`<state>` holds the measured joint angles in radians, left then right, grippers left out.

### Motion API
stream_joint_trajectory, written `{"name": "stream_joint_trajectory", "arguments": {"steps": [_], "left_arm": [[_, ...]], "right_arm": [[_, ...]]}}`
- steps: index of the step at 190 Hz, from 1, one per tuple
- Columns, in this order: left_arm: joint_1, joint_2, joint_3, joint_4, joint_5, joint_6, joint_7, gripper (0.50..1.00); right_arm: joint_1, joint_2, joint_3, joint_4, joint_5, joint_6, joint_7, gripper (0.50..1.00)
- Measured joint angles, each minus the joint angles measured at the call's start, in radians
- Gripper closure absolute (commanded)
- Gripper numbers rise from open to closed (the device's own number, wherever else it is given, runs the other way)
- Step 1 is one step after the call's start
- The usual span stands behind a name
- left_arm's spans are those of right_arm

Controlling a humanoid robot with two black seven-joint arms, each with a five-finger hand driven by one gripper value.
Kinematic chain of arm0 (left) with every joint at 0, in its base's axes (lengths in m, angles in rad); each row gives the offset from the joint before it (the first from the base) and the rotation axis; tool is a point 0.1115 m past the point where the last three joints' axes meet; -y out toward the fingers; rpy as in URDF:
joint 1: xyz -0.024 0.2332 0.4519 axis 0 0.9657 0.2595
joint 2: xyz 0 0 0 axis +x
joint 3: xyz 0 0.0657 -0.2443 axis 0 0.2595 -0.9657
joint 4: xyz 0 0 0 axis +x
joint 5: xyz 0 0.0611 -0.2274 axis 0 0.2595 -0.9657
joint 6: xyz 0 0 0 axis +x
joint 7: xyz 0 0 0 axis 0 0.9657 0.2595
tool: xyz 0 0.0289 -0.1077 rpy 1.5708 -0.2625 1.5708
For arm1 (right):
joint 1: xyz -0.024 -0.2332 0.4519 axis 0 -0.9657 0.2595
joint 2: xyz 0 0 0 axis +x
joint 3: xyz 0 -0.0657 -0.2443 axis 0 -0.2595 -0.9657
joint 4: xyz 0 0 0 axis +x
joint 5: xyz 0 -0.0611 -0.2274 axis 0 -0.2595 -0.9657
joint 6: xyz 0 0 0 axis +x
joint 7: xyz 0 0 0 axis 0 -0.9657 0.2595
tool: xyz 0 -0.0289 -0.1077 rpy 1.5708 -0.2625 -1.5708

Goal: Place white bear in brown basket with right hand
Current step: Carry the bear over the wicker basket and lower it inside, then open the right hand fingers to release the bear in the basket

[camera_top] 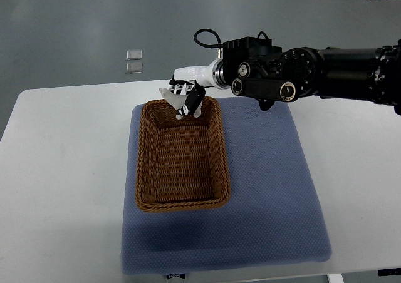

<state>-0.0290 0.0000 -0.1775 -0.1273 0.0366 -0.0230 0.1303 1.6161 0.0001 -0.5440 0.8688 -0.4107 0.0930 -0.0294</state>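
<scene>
blue mat (263,208) lies nearest, brown basket (182,158) on it. my right hand (187,97) holds the white bear (170,95), fingers curled round it, over the basket's far rim. it looks soft and light; i'd grip the body.

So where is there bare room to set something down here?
The basket floor is bare. The blue mat right of the basket is free, and so is the white table left of it. It is crowded at the basket's far rim, where the right hand hovers.
</scene>
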Motion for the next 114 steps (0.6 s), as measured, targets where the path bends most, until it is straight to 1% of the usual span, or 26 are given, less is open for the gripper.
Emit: {"name": "stream_joint_trajectory", "arguments": {"steps": [41,114], "left_arm": [[0.0,0.0,0.001,-0.006,0.0,0.0,0.0,0.5],[0.0,0.0,0.001,-0.005,0.0,0.0,0.0,0.5]], "right_arm": [[-0.057,0.0,0.056,-0.001,0.01,-0.001,0.015,1.0],[-0.13,0.0,0.066,0.001,-0.004,-0.018,0.041,1.0]]}}
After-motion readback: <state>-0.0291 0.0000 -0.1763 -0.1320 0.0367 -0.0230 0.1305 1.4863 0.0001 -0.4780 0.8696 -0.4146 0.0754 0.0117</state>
